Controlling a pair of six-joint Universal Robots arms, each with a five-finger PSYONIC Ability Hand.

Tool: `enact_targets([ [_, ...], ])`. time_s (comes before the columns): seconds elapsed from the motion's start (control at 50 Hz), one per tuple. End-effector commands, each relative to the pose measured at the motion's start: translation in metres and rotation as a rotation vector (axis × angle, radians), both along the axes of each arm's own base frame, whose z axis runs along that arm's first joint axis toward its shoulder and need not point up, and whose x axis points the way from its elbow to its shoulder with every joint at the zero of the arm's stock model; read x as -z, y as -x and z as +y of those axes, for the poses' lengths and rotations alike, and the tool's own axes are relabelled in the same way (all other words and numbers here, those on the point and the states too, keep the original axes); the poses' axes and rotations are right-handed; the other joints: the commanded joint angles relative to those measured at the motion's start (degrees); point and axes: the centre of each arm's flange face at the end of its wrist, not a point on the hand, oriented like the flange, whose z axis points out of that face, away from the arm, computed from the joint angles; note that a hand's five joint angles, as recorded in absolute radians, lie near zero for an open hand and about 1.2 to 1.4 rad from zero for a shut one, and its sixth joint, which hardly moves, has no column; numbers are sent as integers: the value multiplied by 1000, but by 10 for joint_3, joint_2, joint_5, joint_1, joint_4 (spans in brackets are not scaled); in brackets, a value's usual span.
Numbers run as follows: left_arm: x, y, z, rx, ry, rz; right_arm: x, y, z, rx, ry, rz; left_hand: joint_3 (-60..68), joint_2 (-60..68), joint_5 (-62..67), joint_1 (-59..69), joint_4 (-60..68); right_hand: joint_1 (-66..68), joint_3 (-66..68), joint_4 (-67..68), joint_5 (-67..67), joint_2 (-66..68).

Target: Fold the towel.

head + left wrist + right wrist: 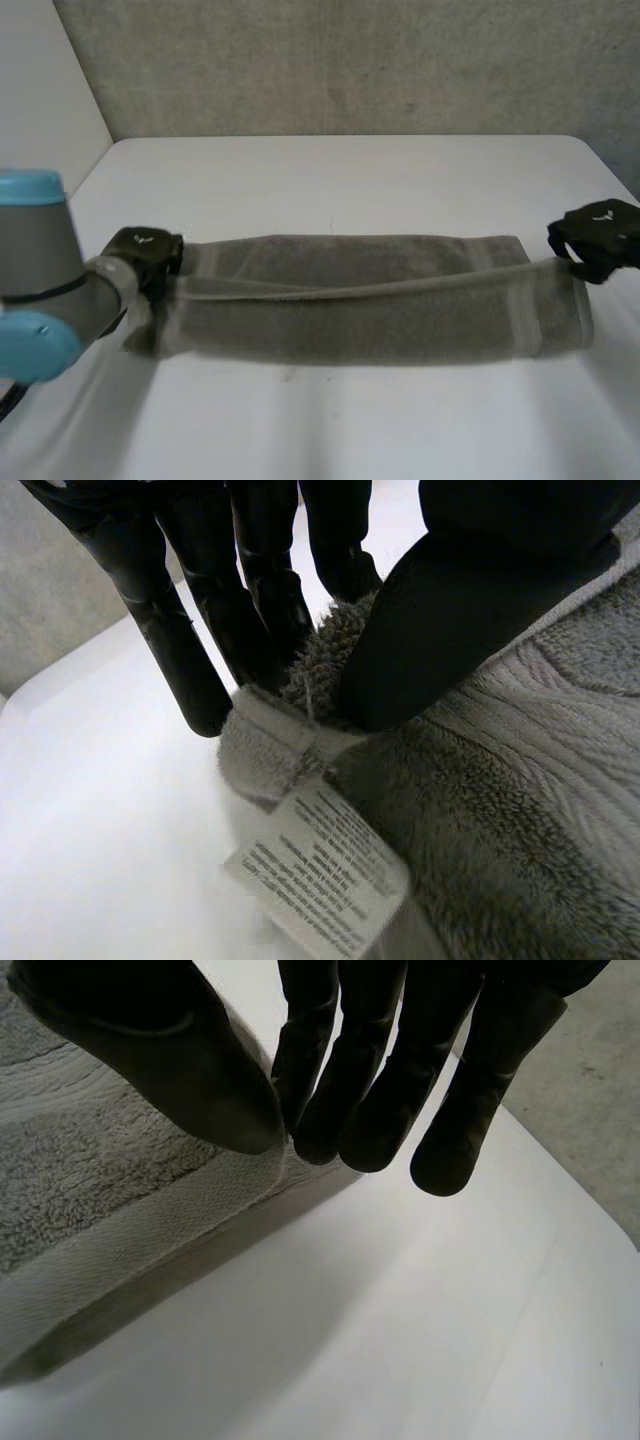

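The white worktop (330, 180) is carrying a long grey towel (350, 310), which is lying stretched out between the two hands. Its lower layer is resting flat on the worktop, while an upper layer is hanging from a long edge that is running taut from one hand to the other, slightly raised. The left arm (40, 270), grey with light-blue caps, is reaching in to one short end of the towel.

The left hand (145, 250) is sitting at that end, and in its wrist view its thumb (450, 620) and fingers (265, 600) are clamping a bunched corner of the towel between them. The right hand (598, 235) is sitting at the opposite short end; in its wrist view the thumb (200, 1090) is pressing the towel's banded edge against the fingers (320, 1110), so this hand is pinching the cloth too, with bare worktop lying under its fingertips.

A white care label (320, 880) with small print is hanging from the towel's hem just below the left hand's fingertips.
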Motion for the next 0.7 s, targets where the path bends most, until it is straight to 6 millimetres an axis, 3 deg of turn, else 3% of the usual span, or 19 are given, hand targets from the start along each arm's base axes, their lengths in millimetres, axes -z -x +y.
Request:
enact_targets([
  [0.02,9,21,-43,19,58,16,20,-21,-40,47,41,-1,103,102,109,112,102,54,40,33,28,35],
  [0.12,17,30,-74,14,79,16,32,-36,-67,79,107,28,103,102,109,112,102,54,40,33,28,35],
  [0.36,30,38,-98,2,58,-6,40,-44,-96,122,177,38,103,102,109,112,102,54,40,33,28,35],
  [0.38,31,38,-99,0,55,-6,43,-44,-99,127,173,43,-65,-66,-59,-56,-66,-79,-93,-100,-105,-97],
  [0.4,31,38,-99,0,55,-6,43,-44,-99,127,173,43,-67,-67,-61,-57,-68,-80,-94,-101,-106,-99],
  [0.42,31,38,-99,-1,51,-9,48,-45,-100,133,160,50,-546,-547,-540,-537,-547,-646,-660,-667,-672,-665],
  [0.46,29,40,-98,4,55,-7,52,-47,-100,136,144,57,-533,-533,-527,-523,-533,-646,-660,-667,-672,-665],
  [0.5,26,44,-97,11,63,-3,48,-54,-97,125,134,52,-597,-598,-591,-588,-598,-646,-660,-667,-672,-665],
  [0.56,12,48,-97,15,96,13,43,-56,-97,122,142,42,-597,-598,-591,-588,-598,-646,-660,-667,-672,-665],
  [0.6,-10,52,-95,21,140,34,20,-56,-96,136,179,-11,-597,-598,-591,-588,-598,-646,-660,-667,-672,-665],
  [0.62,-10,52,-95,21,141,34,20,-56,-96,136,179,-11,-597,-598,-591,-588,-598,-646,-660,-667,-672,-665],
  [0.68,-46,55,-85,25,194,80,-13,-56,-90,160,232,-104,-597,-598,-591,-588,-598,-646,-660,-667,-672,-665],
  [0.7,-46,55,-85,25,194,81,-13,-56,-90,160,232,-105,-597,-598,-591,-588,-598,-646,-660,-667,-672,-665],
])
